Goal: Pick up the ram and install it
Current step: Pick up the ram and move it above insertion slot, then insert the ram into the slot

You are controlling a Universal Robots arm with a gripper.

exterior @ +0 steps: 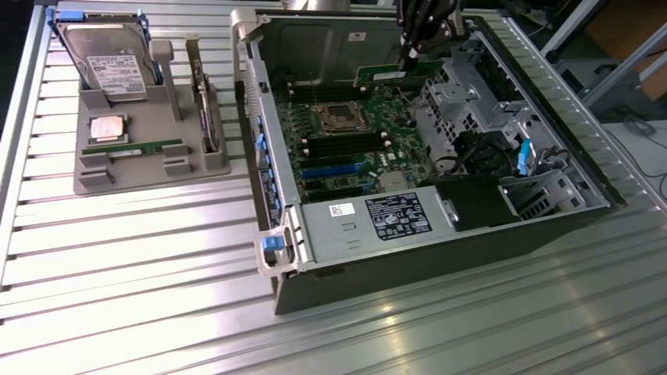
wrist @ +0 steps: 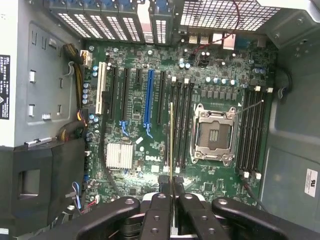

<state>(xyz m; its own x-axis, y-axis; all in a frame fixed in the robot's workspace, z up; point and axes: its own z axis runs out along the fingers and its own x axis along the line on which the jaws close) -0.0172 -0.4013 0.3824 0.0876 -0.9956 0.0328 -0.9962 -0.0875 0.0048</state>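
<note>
Gripping: the ram (exterior: 391, 76), pinched by its upper edge between the closed fingers (wrist: 164, 184), hanging long edge down inside the open case (exterior: 344, 293).
Wrist view: the ram (wrist: 171, 142) edge-on as a thin line, lying along the black memory slots (wrist: 181, 125) beside the CPU socket (wrist: 214, 134) (seemingly over the slot farthest from the socket, though hard to say exactly).
Height: clear of the motherboard (wrist: 225, 182), not yet seated.
Alignment: probably best squared parallel to the slot along its whole length, with no tilt end to end.
Latches: too small to judge whether open; worth checking.
Hazard: bare socket just beside the slots, likely fragile, so no sideways drift.
Lookalike: blue expansion slot (wrist: 148, 97), parallel and near; not the target.
Spare: second stick (exterior: 140, 148) lying in the grey tray (exterior: 156, 181) on the worktop (exterior: 125, 266), well apart from the case.
</note>
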